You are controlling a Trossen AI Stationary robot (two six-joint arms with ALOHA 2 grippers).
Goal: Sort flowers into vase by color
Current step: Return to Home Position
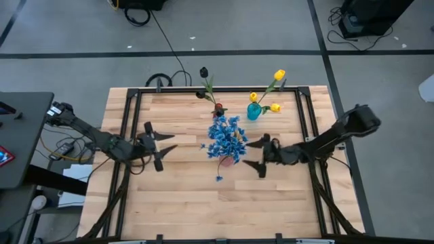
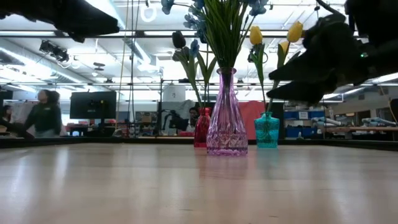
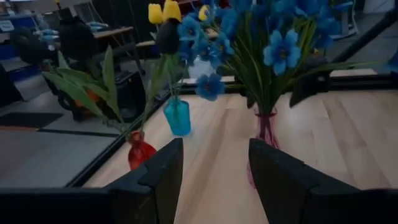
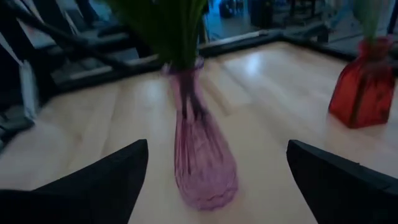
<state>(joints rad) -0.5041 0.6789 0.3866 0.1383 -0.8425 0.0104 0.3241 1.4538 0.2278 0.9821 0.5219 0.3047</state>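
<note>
A purple glass vase stands mid-table and holds the blue flowers. Behind it a red vase holds dark flowers, and a teal vase holds yellow flowers. My left gripper hangs open to the left of the purple vase, with nothing between its fingers. My right gripper is wide open just right of the purple vase, clear of it and off the table. The red vase shows beyond in the right wrist view.
A small blue blossom droops on its stem in front of the purple vase. Black frame rails border the table on the left, far and right sides. Bare wood fills the near half. People sit in the room beyond.
</note>
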